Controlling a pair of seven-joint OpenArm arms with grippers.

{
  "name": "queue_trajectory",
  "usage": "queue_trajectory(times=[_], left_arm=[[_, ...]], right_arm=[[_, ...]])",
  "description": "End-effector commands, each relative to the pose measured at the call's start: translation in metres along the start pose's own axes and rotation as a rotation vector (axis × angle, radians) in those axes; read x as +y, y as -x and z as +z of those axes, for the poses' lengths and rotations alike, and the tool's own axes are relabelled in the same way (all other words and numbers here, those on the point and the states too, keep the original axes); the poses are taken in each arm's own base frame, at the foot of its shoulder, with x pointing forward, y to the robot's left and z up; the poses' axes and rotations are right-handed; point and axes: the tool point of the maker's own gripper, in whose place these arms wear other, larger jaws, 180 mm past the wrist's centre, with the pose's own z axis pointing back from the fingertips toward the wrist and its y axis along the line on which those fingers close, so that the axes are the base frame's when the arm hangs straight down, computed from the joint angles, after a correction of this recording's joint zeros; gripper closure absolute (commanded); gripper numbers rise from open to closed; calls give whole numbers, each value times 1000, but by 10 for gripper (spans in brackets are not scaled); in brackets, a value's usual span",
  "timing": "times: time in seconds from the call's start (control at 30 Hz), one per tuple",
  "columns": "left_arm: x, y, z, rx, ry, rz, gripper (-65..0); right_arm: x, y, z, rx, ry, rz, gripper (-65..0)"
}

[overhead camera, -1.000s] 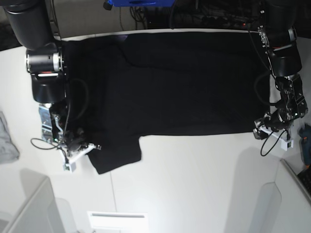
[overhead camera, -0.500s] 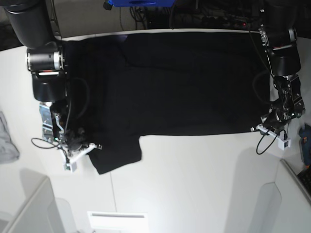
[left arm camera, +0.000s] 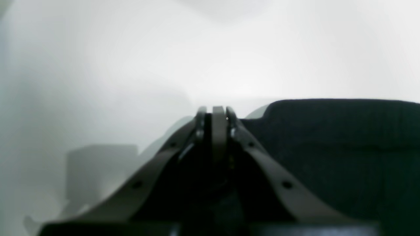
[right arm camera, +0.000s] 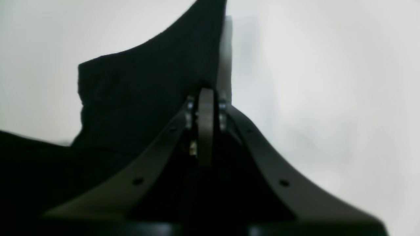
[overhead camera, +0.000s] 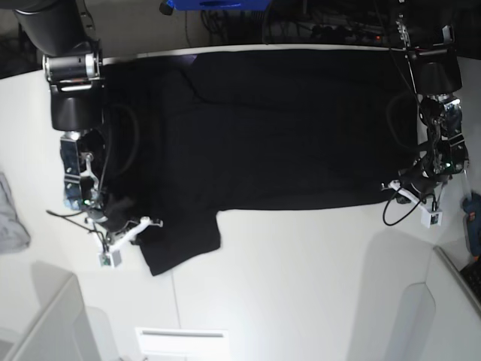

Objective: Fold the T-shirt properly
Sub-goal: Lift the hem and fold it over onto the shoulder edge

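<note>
Shirt location: we've got the shirt (overhead camera: 270, 128) spread flat on the white table (overhead camera: 301, 286), filling most of the far half, between our two arms.
Shirt feel: looks like thin, floppy cotton to us. Light, no stiffness, so it'll sag and drag wherever we don't hold it. Not fragile, and not very slippery against the table, we'd guess.
Where to grab: the near edge, one pinch at each end, so the edge lifts as a straight line. A grip in the middle would just bunch it.
Long axis: runs left-right across the base view, hem end by our left arm, sleeve end by our right. One sleeve (overhead camera: 180, 244) pokes out toward the near side.
Left gripper (left arm camera: 215, 113): jaws pressed together right at the shirt's near corner. The wrist view shows cloth just beside the tips, but we can't tell if any is actually pinched.
Right gripper (right arm camera: 205, 98): jaws closed at the sleeve's edge, black cloth running up to them, so it looks like we've got the fabric.
Print: none showing, all plain black from here.
</note>
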Motion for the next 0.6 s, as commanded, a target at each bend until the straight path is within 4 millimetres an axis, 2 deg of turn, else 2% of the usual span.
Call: queue_trajectory(times=[0.0, 0.07, 0.2, 0.33, 0.57], left_arm=[[3, -20, 9, -59, -2, -24, 0], [0, -21, 17, -81, 1, -41, 0], [17, -25, 39, -116, -26, 9, 0], [7, -28, 46, -114, 15, 19, 0], [1, -19, 59, -110, 18, -18, 0]], right_arm=[[-2, -34, 6, -86, 1, 11, 0], [-3, -35, 11, -101, 5, 7, 0], [-23, -37, 27, -122, 49, -59, 0], [-25, -35, 36, -123, 55, -64, 0], [-33, -31, 61, -137, 75, -78, 0]])
